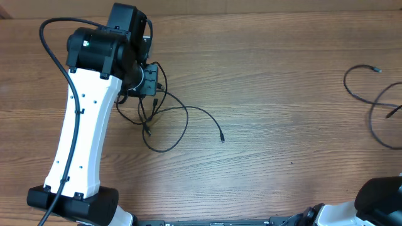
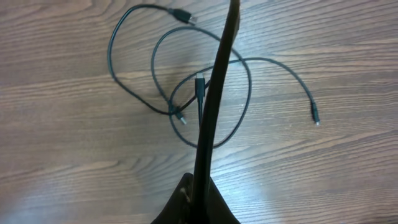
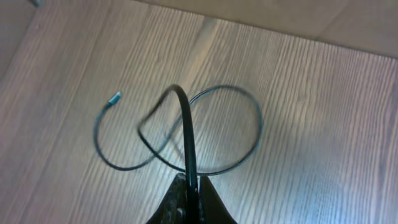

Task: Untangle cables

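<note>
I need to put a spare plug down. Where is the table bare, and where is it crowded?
Bare: the wide stretch of table between the tangled cables and the loose cable at the right edge. Crowded: under the left arm, where loops cross.

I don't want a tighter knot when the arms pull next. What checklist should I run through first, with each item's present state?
1. Left gripper jaws shut on a strand of the tangled thin black cables: ok.
2. Right gripper jaws shut on the separate thin black cable: ok.
3. Tangled loops free of crossings: not ok.
4. Far plug end lying free on the brown wooden table: ok.
5. Which strand passes over which at the crossings: cannot tell.
</note>
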### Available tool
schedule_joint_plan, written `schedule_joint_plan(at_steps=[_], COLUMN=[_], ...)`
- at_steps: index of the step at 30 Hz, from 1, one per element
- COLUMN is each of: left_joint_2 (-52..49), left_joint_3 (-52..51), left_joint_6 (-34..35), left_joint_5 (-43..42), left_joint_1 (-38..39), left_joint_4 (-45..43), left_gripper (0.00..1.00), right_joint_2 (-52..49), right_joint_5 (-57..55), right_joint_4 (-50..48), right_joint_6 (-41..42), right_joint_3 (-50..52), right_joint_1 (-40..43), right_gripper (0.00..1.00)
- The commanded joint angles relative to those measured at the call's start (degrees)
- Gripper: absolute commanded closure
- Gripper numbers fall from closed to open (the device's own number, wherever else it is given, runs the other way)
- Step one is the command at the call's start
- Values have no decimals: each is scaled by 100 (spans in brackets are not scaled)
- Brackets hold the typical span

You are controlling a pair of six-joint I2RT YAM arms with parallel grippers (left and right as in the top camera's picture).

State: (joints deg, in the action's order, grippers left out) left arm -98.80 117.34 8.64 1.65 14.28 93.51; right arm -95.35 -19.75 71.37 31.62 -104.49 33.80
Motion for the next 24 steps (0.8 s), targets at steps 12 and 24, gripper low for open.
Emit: schedule_joint_plan(at_steps=[12,24], left_joint_2=[-9,-9], left_joint_3=[-13,-13], left_joint_6=[-452,-708], left_joint_5=[-1217,-1032], left_joint_1=[1019,1799], left_joint_4=[-1445,-2562], left_gripper=[96,88], right_joint_2=[79,79], right_joint_5=[2586,2588], right_joint_4=[55,411], right_joint_6=[-1419,-1917], right_joint_3=[-46,-46], right_joint_1=[-468,-1329], right_gripper=[26,22])
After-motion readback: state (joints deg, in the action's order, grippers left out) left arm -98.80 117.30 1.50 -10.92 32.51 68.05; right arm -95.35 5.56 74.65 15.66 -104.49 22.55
